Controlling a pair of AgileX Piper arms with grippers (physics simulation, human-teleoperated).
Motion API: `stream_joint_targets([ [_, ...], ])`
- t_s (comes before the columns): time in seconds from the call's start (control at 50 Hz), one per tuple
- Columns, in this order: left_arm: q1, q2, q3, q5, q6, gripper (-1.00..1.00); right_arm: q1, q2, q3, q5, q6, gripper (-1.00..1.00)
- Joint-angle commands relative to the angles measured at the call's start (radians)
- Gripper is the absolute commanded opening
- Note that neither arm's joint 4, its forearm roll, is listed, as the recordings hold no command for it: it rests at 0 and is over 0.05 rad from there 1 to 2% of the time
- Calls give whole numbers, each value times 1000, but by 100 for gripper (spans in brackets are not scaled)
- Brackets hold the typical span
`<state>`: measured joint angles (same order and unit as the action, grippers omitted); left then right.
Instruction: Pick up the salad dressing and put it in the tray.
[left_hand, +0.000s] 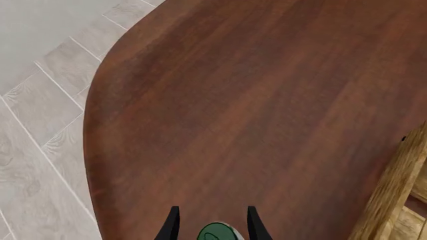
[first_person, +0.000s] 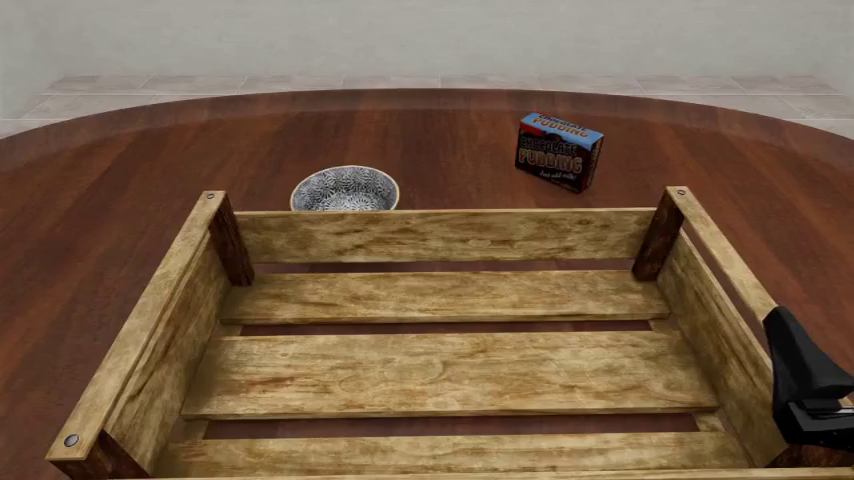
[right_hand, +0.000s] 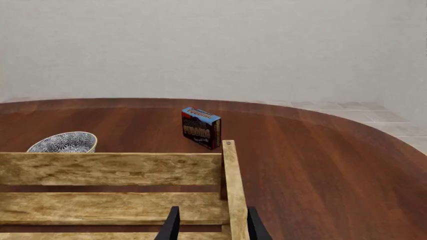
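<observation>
Salad dressing (left_hand: 219, 233) sits between the left pincer's (left_hand: 211, 225) parted fingers — grip unclear.

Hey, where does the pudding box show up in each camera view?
Left wrist: not in it.
Front: the pudding box stands on the table beyond the crate's far wall, right of the bowl.
Right wrist: box beyond the crate's corner.
Shared landmark: the crate.

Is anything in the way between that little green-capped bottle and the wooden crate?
Nothing visible. The salad dressing sits between the left gripper fingers, over bare table beside the tray. Only the tray's own side wall must be cleared.
</observation>
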<state>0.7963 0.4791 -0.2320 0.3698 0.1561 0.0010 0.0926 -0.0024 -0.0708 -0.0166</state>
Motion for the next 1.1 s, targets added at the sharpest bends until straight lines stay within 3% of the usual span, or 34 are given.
stream_joint_targets([
  [0.02, -17, 36, 34, -21, -14, 100, -2, -2, 1, -1, -1, 100],
  [0.88, -8, 200, 86, -119, -47, 100, -10, 10, 1, -14, 7, 100],
  [0.9, -6, 202, 85, -119, -46, -100, -11, 9, 1, -13, 7, 100],
  [1.1, -15, 174, 73, -95, -69, -100, -13, 11, 1, -15, 7, 100],
])
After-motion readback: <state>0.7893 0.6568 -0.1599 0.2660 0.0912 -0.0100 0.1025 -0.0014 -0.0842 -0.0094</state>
